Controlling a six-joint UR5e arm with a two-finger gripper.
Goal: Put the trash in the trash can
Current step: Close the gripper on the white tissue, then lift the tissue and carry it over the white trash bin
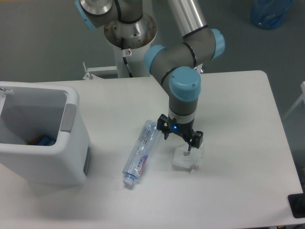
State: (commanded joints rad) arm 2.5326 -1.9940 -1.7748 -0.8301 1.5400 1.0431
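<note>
A crushed clear plastic bottle with a blue-and-red label lies on the white table, cap end toward the front. To its right sits a crumpled white paper wad. My gripper hangs open just above the wad's upper edge, one finger near the bottle's far end, the other over the wad. Nothing is held between the fingers. The white trash can with grey inner walls stands at the left edge.
Something blue and orange lies in the bottom of the trash can. The arm's base column stands behind the table. A blue bag sits on the floor at the back right. A black object shows at the front right corner.
</note>
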